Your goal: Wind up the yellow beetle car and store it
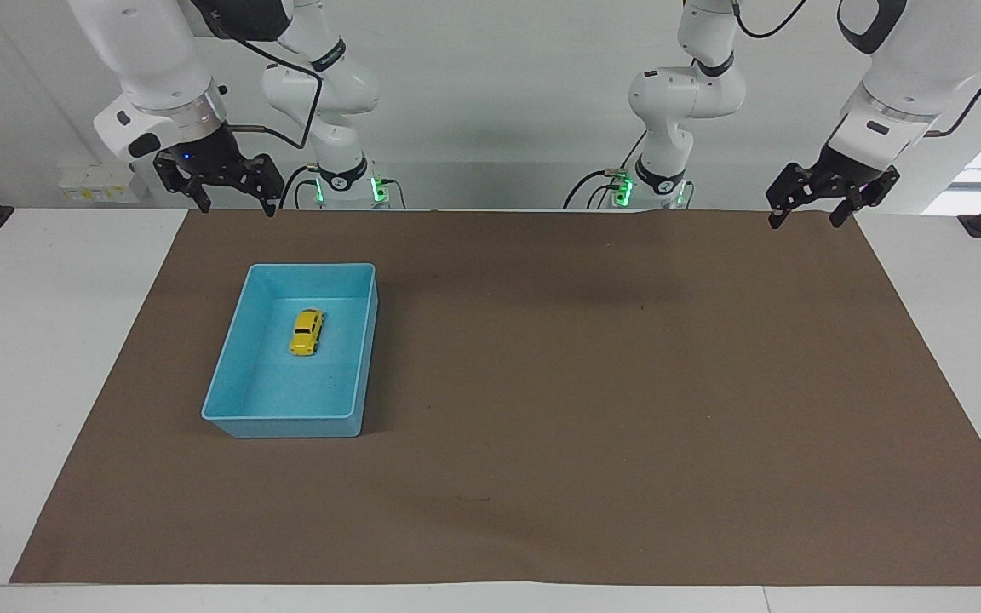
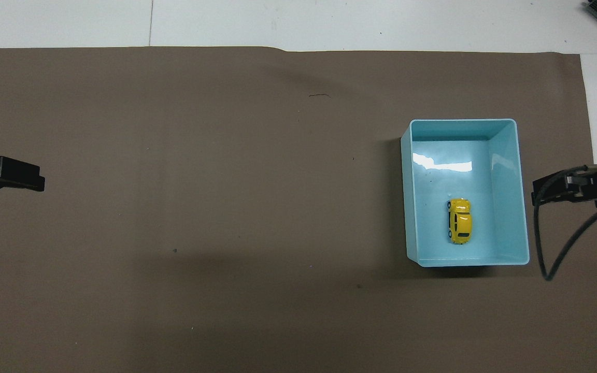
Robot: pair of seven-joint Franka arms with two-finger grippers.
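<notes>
I see the yellow beetle car (image 1: 306,332) lying in the blue bin (image 1: 239,340), so I park the left gripper (image 1: 812,205) and right gripper (image 1: 229,191), 2 empty open-jawed tools, over the mat's (image 1: 593,383) left and right ends.

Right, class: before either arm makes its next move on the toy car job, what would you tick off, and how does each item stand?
1. Yellow beetle car lies inside the blue bin: ok.
2. Car upright on its wheels: ok.
3. Right gripper open, holding nothing, raised by the mat's right end: ok.
4. Left gripper open, holding nothing, waiting: ok.
5. Car wound up: cannot tell.
6. Nothing on the brown mat around the bin: ok.
</notes>
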